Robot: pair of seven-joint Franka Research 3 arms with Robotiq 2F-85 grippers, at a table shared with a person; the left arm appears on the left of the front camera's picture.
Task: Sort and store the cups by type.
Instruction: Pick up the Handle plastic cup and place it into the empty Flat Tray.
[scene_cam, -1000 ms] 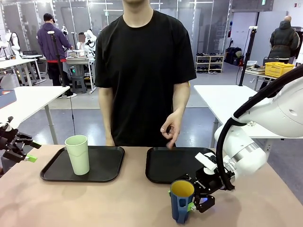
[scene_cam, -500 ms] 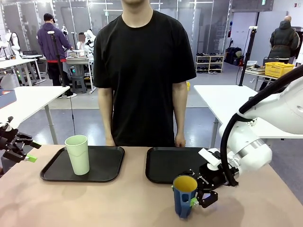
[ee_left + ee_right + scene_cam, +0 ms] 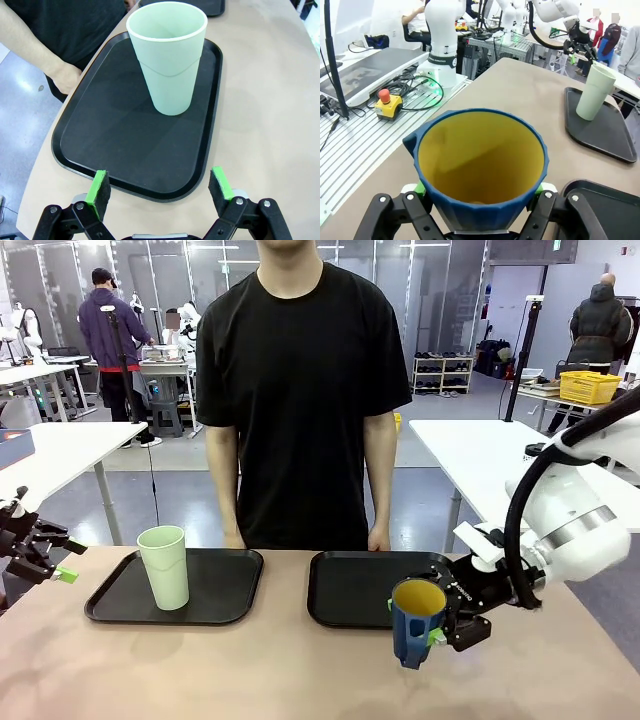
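Right claw [image 3: 446,628] grips the blue mug [image 3: 415,621], lifted clear of the table [image 3: 250,670], forearm reaching in sideways.

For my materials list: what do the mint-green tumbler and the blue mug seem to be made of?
Mint-green tumbler: probably matte plastic; thin rim, even pale colour, soft dull sheen. Blue mug: also likely plastic, though glazed ceramic is possible; dark blue faceted outside, smooth yellow inside, thin rim. It is clamped in the right hand.

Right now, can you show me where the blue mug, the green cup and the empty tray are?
blue mug [image 3: 416,623]: front view, outer wall.
green cup [image 3: 165,567]: front view, side wall.
empty tray [image 3: 350,588]: front view, bare floor.
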